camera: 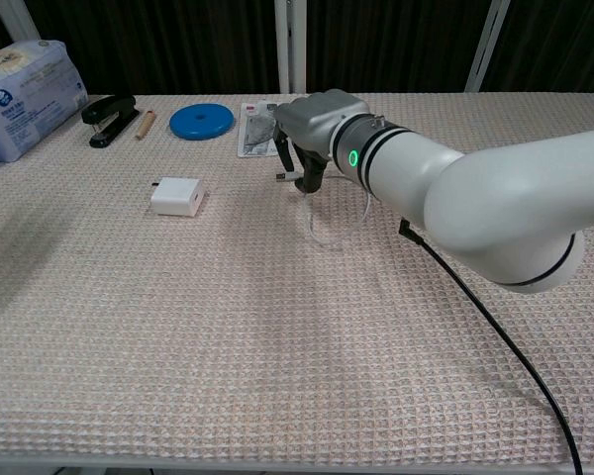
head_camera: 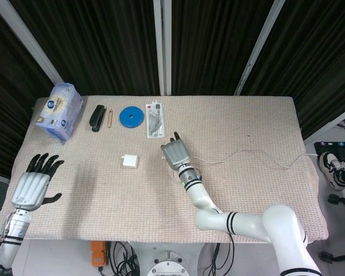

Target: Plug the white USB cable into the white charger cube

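Observation:
The white charger cube (head_camera: 129, 161) lies flat on the woven mat, left of my right hand (head_camera: 175, 154). In the chest view that hand (camera: 312, 131) hovers just above the mat and grips the plug end (camera: 289, 176) of the white USB cable (camera: 310, 223), which hangs in a loop below it. The plug points left toward the cube (camera: 175, 196), with a clear gap between them. The rest of the cable (head_camera: 244, 151) trails right across the table. My left hand (head_camera: 33, 185) is held open over the table's near left corner, fingers spread, holding nothing.
Along the back left stand a tissue pack (head_camera: 58, 111), a black stapler (head_camera: 97, 117), a thin wooden stick (head_camera: 110, 118), a blue disc (head_camera: 131, 117) and a flat packet (head_camera: 154, 119) just behind my right hand.

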Controlling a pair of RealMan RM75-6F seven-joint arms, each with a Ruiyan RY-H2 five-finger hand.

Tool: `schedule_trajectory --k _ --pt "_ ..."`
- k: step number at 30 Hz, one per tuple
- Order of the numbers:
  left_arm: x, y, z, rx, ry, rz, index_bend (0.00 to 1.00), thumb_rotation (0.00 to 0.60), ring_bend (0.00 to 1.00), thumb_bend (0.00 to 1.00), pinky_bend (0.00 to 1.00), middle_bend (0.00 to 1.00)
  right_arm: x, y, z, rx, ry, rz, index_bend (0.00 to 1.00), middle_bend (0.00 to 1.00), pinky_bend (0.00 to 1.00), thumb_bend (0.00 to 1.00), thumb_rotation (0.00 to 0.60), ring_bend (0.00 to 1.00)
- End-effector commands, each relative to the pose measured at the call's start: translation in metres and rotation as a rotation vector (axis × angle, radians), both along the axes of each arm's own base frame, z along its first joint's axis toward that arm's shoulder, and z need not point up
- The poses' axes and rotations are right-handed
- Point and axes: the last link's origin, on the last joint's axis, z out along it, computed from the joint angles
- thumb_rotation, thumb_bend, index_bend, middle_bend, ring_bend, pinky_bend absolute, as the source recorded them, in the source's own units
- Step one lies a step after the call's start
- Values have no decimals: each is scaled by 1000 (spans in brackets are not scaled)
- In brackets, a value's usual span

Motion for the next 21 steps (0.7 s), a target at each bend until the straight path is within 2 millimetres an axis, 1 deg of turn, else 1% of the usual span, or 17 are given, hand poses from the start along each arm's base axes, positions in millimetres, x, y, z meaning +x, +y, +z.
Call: schedule_trajectory --k 1,3,6,8,10,12,15,18,21 --pt "21 40 -15 -89 -68 -21 172 600 0 114 0 110 -13 -1 25 -18 26 27 594 588 123 424 600 290" --pt "29 57 -25 -124 -90 -24 178 600 0 114 0 125 -15 -1 36 -25 27 34 594 588 123 424 600 290" --pt "44 85 -45 -161 -106 -43 211 600 0 130 1 164 -18 -2 57 -48 22 46 594 588 124 425 600 290" --pt "51 97 -57 -177 -113 -48 239 600 0 148 3 185 -18 -2 69 -66 17 51 594 588 123 424 600 290" --pt "56 108 -71 -196 -113 -42 246 600 0 157 4 196 -19 -3 82 -88 9 51 594 588 123 424 600 290" --pt "58 118 -85 -224 -99 -23 246 600 0 160 4 202 -21 -4 93 -105 0 46 594 588 123 423 600 290" --pt "61 128 -105 -264 -96 10 243 600 0 160 5 202 -23 -5 103 -119 -8 38 594 588 123 424 600 290" --pt "63 135 -123 -288 -109 41 242 600 0 162 5 202 -27 -5 108 -125 -10 27 594 588 123 424 600 290" --pt "65 137 -136 -300 -121 53 247 600 0 172 5 202 -31 -5 111 -127 -12 17 594 588 123 424 600 291"
